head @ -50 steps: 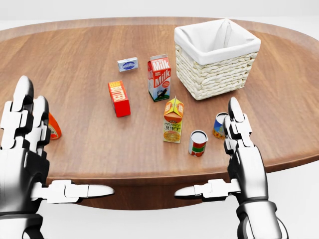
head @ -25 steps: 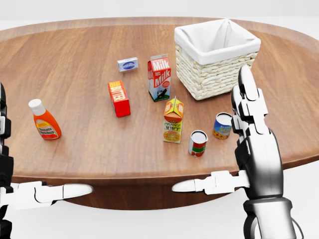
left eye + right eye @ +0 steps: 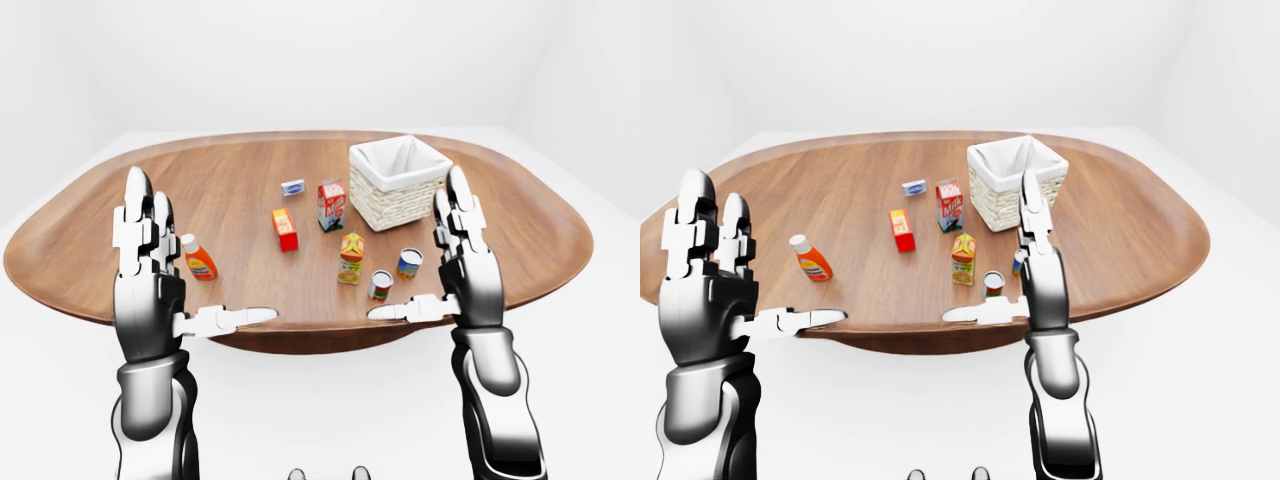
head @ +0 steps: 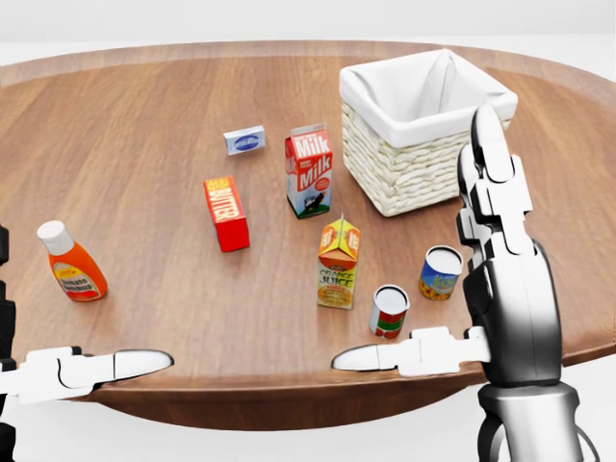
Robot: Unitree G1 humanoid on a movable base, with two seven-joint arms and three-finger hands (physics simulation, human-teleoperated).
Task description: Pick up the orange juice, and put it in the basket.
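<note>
We are viewing the orange juice [image 4: 337,263] standing upright on the table [image 4: 144,115], untouched, below the milk carton [image 4: 309,170] and to the lower left of the basket [image 4: 428,125] in the head view. Two cans are flanking it on the right: a red one [image 4: 389,312] just beside it and a blue-and-yellow one [image 4: 440,272] nearer the basket. Compared with half a second ago, the whole scene is sitting lower and slightly larger in the head view, so we are reading this as the camera moving in, not the objects. The right hand [image 4: 496,260] is now rising higher, fingers spread and empty, beside the basket; the left hand [image 3: 145,265] is likewise open and holding nothing, near the ketchup bottle [image 4: 73,263]. We are judging the approach under way, the grasp not yet begun.
</note>
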